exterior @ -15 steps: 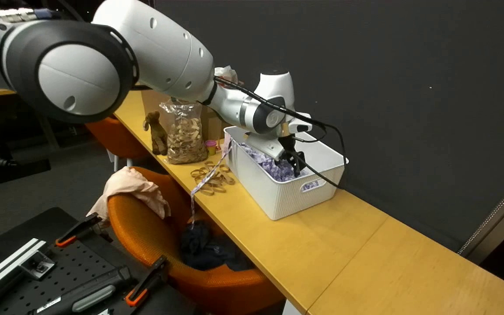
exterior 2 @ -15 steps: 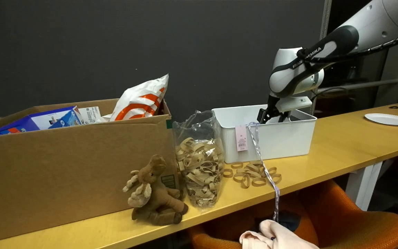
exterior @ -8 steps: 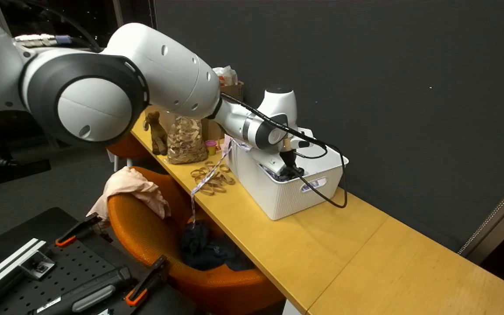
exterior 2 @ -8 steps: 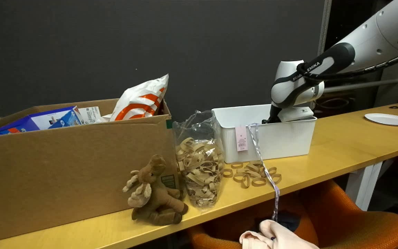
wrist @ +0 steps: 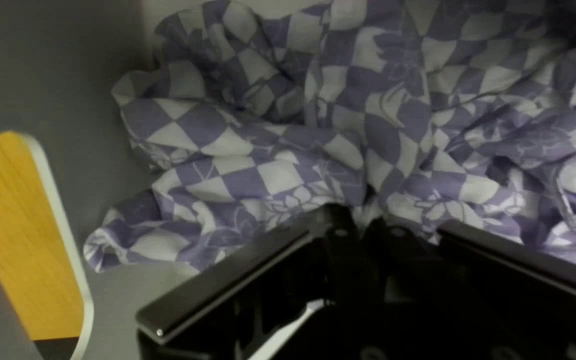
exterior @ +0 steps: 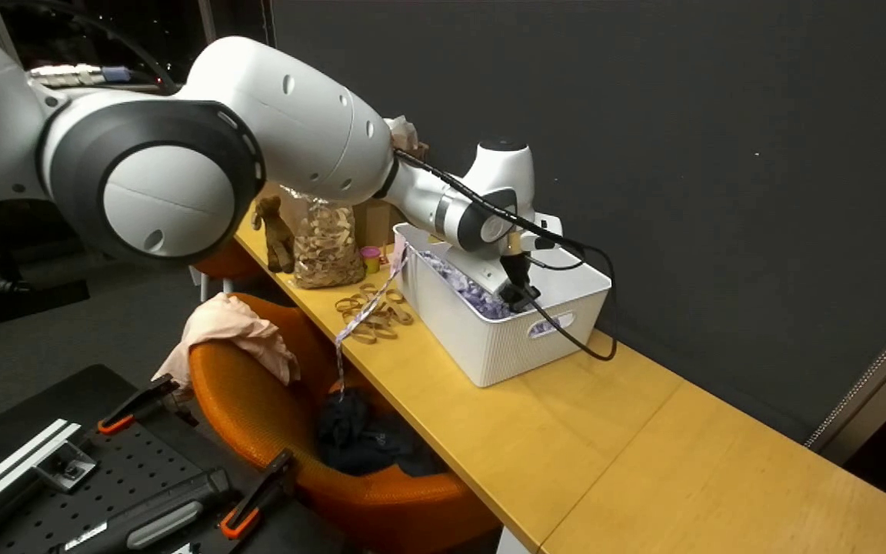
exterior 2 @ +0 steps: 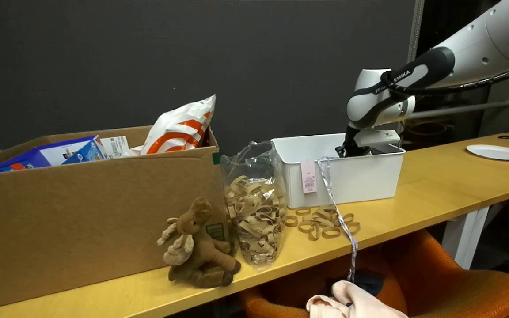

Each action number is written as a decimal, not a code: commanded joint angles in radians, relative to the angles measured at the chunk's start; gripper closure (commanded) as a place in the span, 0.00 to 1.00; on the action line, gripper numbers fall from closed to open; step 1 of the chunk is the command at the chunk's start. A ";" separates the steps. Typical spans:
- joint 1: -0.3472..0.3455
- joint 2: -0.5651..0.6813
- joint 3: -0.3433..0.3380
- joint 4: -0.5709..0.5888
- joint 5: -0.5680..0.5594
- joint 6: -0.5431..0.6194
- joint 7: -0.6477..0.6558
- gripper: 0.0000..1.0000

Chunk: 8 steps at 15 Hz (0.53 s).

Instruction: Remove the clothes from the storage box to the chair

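We see the yellow table [exterior: 612,431] stretching below the fingers [wrist: 340,235] of the gripper [wrist: 360,220], and the orange chair [exterior: 243,392] further down, well apart from them. The white storage box [exterior: 451,323] stands around the fingers, its walls on every side. Inside it, crumpled beneath and beside them, lies the purple-and-white checked cloth [wrist: 268,175]. Away from them, a pink garment [exterior: 231,323] drapes the chair's back and dark clothing [exterior: 370,438] lies on its seat. In the wrist view we find the fingers nearly together, closing at the checked cloth.
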 commanded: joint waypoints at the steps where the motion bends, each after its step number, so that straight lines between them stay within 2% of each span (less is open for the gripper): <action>1: 0.010 -0.035 -0.014 0.040 0.009 -0.087 0.080 1.00; 5: 0.028 -0.113 -0.044 0.046 -0.002 -0.190 0.209 0.98; 8: 0.043 -0.228 -0.051 -0.001 -0.002 -0.262 0.275 0.98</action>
